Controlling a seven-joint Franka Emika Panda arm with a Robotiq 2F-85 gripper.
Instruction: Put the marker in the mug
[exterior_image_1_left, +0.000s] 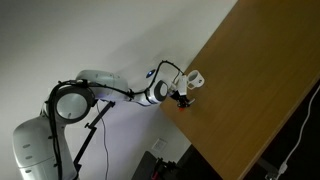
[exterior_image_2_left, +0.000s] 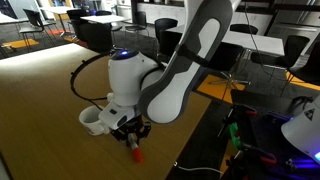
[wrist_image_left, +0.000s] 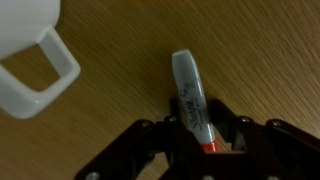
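A grey marker (wrist_image_left: 188, 85) with a red end lies between my gripper's (wrist_image_left: 200, 138) black fingers in the wrist view, and the fingers are still closing around it near the red end. In an exterior view the red end (exterior_image_2_left: 137, 155) shows just below the gripper (exterior_image_2_left: 131, 130), at the level of the table. A white mug (wrist_image_left: 30, 60) stands close by, at the top left of the wrist view with its square handle toward the marker. It also shows next to the gripper in both exterior views (exterior_image_2_left: 92, 120) (exterior_image_1_left: 196, 78).
The wooden table (exterior_image_1_left: 250, 90) carries only the mug and marker, near one of its edges (exterior_image_2_left: 180, 160). Desks, chairs and cables (exterior_image_2_left: 270, 130) stand beyond the table.
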